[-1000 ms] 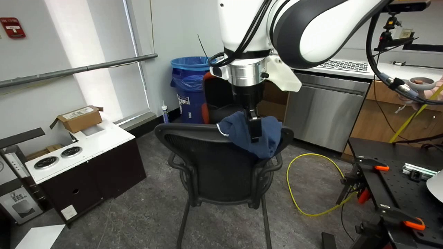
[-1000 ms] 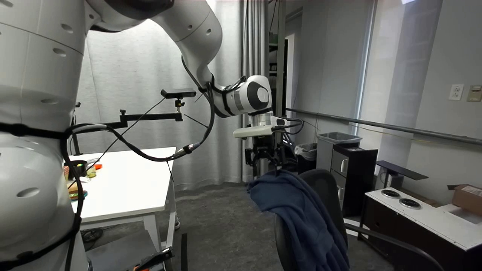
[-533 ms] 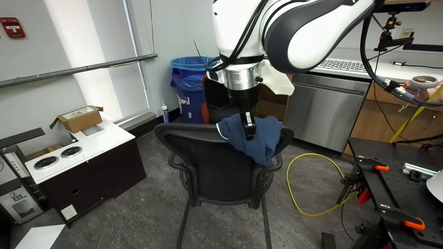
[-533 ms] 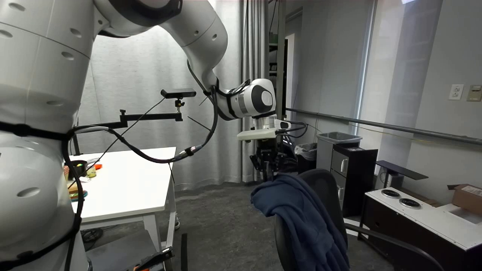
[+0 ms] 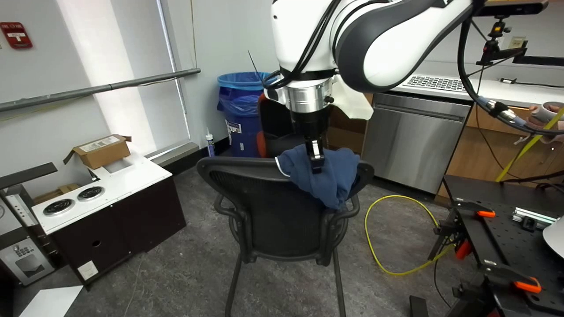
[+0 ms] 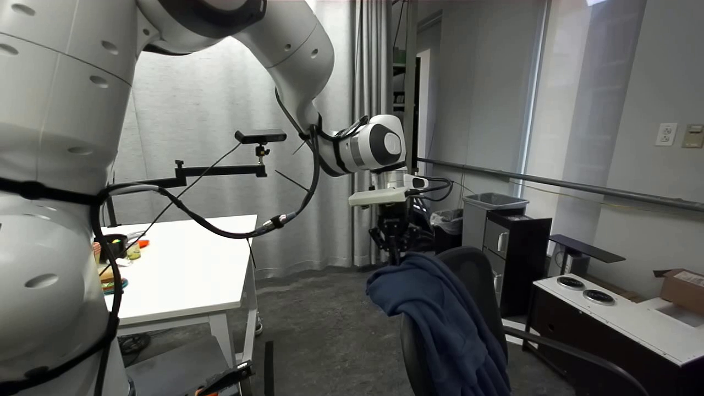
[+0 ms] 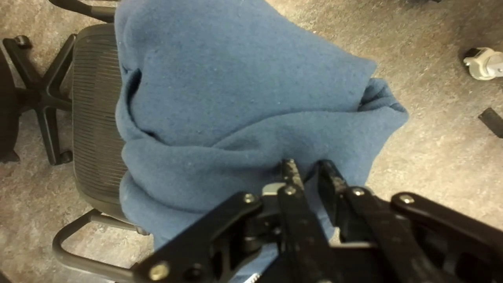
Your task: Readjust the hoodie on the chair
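Note:
The navy-blue hoodie (image 5: 339,180) (image 6: 434,297) lies bunched over the top of the black mesh chair (image 5: 282,215) (image 6: 474,272), towards one end of the backrest. A pale edge shows on it in an exterior view. In the wrist view the hoodie (image 7: 243,74) spreads wide and folded, with the chair's seat (image 7: 96,118) at its left. My gripper (image 5: 316,171) (image 6: 394,260) points down at the hoodie's upper part. Its jaws are drawn together and its fingertips (image 7: 290,162) sink into the cloth, with blue fabric between them. The tips are partly hidden by the hoodie in an exterior view.
Behind the chair stand another dark seat with orange-red trim (image 5: 261,143) and a blue bin (image 5: 242,119). A yellow hose (image 5: 398,273) loops on the floor beside a black table (image 5: 498,220). A person's hand (image 5: 535,115) shows at the far right. A white table (image 6: 214,264) stands near the arm.
The gripper has come down a little and shifted, and its jaws have gone from wide apart to nearly together. The hoodie's raised edge has sunk slightly. Over the last half second the arm barely moved.

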Robot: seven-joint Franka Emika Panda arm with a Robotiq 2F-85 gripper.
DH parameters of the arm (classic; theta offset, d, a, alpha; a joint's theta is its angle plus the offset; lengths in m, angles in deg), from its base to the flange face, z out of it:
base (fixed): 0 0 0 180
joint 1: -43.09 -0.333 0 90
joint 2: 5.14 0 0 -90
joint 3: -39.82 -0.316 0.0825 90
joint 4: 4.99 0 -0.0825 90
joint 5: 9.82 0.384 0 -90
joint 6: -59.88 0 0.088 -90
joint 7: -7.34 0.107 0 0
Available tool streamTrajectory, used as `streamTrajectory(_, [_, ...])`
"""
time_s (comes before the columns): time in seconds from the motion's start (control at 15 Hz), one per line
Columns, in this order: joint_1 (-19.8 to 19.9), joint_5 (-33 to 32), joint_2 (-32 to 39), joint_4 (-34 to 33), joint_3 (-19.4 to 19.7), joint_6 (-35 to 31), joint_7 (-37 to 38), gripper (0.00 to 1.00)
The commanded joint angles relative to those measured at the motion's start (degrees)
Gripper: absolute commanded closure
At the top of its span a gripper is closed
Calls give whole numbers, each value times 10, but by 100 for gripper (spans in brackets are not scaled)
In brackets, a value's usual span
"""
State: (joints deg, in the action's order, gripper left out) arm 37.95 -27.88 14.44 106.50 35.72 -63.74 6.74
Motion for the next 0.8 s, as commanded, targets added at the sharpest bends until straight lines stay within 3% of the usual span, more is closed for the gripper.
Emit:
streamTrajectory(0.0, [-16, -29, -13, 37, 11, -54, 29, 49])
streamTrajectory(0.4, [-41, -64, -19, 112, 7, -102, 51, 3])
streamTrajectory(0.73, [-60, -66, -22, 140, 1, -111, 61, 0])
